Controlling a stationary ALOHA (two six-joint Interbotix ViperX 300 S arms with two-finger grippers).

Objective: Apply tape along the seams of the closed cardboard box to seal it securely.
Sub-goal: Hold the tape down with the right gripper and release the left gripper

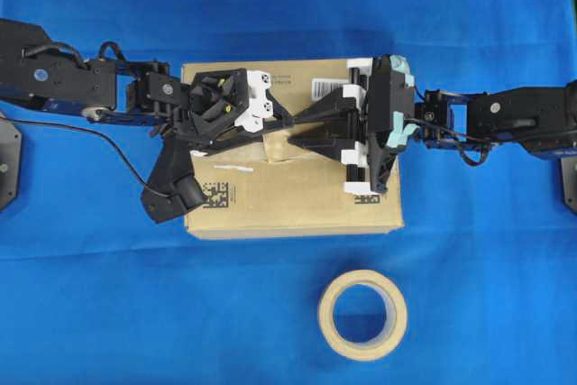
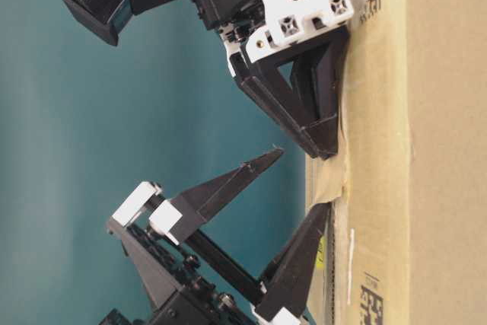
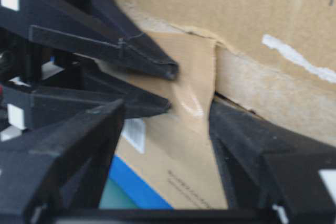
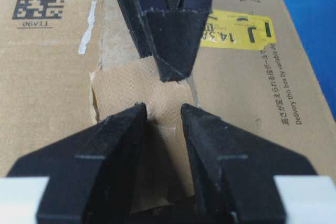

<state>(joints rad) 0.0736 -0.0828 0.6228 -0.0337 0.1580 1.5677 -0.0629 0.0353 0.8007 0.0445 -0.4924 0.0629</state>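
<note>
The cardboard box (image 1: 288, 200) lies flat in the middle, with a yellow sticker (image 4: 236, 35) on its top. A tan piece of tape (image 1: 281, 147) lies along the box's middle line, one end rippled and slightly lifted (image 3: 193, 77). The seam is mostly hidden under the tape and fingers; a short bit shows (image 4: 193, 88). My left gripper (image 2: 300, 182) stands wide open, one fingertip (image 2: 316, 222) down at the tape's end, the other raised. My right gripper (image 4: 163, 109) is open with a narrow gap, both fingertips (image 2: 323, 146) pressed onto the tape (image 4: 126, 87).
A beige tape roll (image 1: 362, 315) lies on the blue cloth in front of the box. A white barcode label (image 1: 326, 87) and black square codes (image 1: 216, 194) mark the box top. Both arms reach over the box from opposite sides, their fingers nearly meeting.
</note>
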